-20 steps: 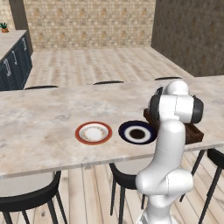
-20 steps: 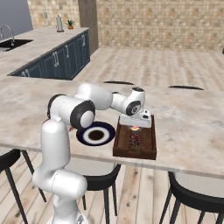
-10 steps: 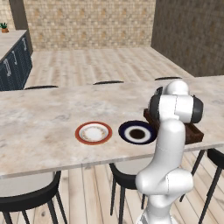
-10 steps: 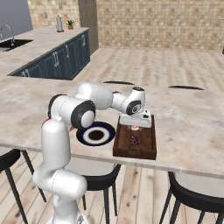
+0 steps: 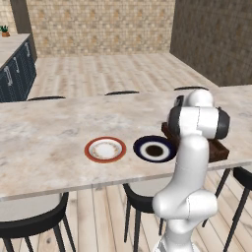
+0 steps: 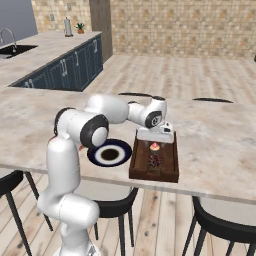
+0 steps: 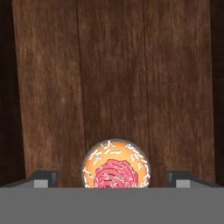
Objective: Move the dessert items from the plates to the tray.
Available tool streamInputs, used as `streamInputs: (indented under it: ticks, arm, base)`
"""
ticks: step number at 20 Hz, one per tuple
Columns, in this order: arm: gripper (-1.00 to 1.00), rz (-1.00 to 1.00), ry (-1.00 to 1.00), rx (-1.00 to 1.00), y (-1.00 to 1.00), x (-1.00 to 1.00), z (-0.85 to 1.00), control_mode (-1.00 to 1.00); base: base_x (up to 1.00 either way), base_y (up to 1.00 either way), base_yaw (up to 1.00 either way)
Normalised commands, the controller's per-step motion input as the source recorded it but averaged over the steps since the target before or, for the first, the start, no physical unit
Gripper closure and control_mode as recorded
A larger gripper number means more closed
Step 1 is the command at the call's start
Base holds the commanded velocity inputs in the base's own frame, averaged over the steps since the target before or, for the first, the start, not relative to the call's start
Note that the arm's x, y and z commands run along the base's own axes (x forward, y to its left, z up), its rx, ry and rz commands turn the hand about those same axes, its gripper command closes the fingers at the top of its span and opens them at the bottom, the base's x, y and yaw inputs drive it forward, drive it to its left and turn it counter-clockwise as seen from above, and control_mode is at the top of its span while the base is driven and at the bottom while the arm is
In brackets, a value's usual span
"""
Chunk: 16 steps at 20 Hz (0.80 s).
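The claw (image 7: pixel 112 177) is standing released astride the cupcake (image 7: pixel 116 164), which is resting below it on the tray (image 7: pixel 113 78), seemingly just delivered.

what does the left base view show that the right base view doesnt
The left base view brings in the round white plate with the orange-red rim. The right base view brings in the tiny pink-frosted cupcake, sitting in the tray below the open claw, with a dark round sweet next to it. Both share the navy-rimmed white plate, the dark brown wooden tray and the marble counter.
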Motion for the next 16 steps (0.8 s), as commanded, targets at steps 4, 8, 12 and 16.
streamInputs:
  ticks: [4,8,12,16]
  arm:
    - [-1.00,0.00,0.00,0.00,0.00,-0.37,0.44,-1.00]
    - [-1.00,0.00,-0.05,0.00,0.14,-0.47,0.42,-1.00]
    - [-1.00,-0.01,-0.06,0.00,0.61,-0.54,0.40,-1.00]
    - [-1.00,-0.03,-0.06,0.00,0.85,-0.73,0.31,-1.00]
  base:
    - [0.00,0.00,0.00]
    - [0.00,0.00,0.00]
    - [0.00,0.00,0.00]
    - [0.00,0.00,0.00]
